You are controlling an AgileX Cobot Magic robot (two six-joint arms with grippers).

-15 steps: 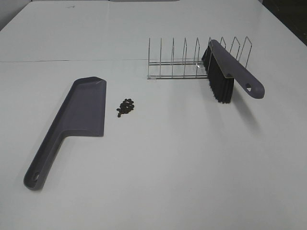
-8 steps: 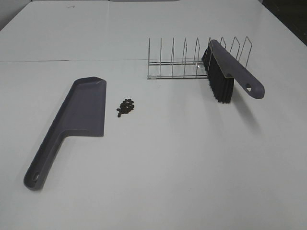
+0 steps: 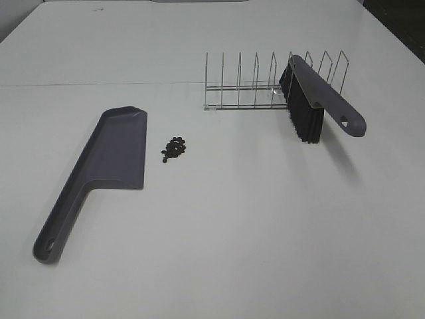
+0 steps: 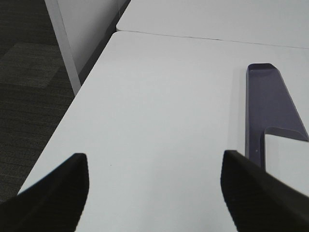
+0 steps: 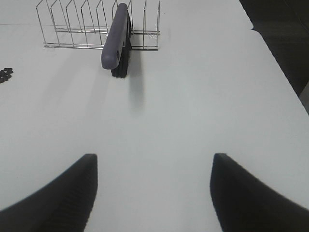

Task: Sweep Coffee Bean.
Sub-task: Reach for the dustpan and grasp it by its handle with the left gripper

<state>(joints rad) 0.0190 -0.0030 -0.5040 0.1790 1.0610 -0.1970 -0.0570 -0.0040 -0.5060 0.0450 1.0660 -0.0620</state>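
A small heap of dark coffee beans (image 3: 174, 148) lies on the white table, just right of the grey dustpan (image 3: 113, 156). The dustpan lies flat, handle toward the front left; it also shows in the left wrist view (image 4: 270, 106). A grey brush with black bristles (image 3: 312, 100) stands in a wire rack (image 3: 252, 86); the right wrist view shows it too (image 5: 117, 41), with a few beans (image 5: 5, 74) at that picture's edge. My left gripper (image 4: 154, 193) is open and empty. My right gripper (image 5: 152, 193) is open and empty, well short of the brush. Neither gripper shows in the high view.
The table's left edge drops to dark floor (image 4: 29, 72) beside a white panel (image 4: 82, 29). The table's right edge and dark floor (image 5: 285, 38) show in the right wrist view. A seam (image 3: 99, 84) runs across the table behind the dustpan.
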